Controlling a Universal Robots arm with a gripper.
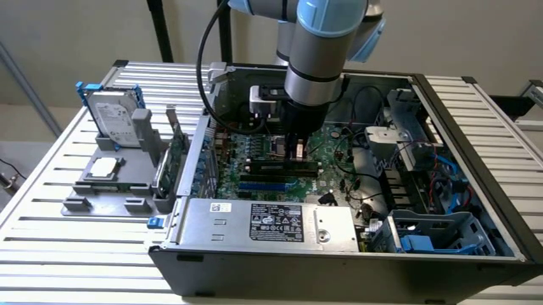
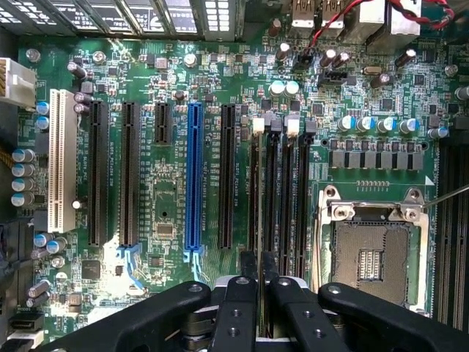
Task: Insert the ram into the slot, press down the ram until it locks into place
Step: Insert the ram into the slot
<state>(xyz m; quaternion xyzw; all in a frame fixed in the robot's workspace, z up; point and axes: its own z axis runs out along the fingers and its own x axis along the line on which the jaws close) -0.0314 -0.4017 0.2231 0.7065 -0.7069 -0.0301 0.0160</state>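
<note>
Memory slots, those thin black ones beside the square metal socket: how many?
4 memory slots, side by side between the blue socket and the square socket. More may be hidden beyond it.

You see an open computer case (image 1: 339, 274) on a slatted table (image 1: 68, 257). Inside are a big green board (image 2: 165, 169) and a silver box (image 1: 212, 223). At the exterior view's left, a hard drive (image 1: 116, 119) stands on a gray holder (image 1: 106, 190).

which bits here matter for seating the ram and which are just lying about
In the job: ram, held edge-on in the claw; slot under it.
Just lying about: blue socket, white socket, processor socket, hard drive, power supply.
</note>
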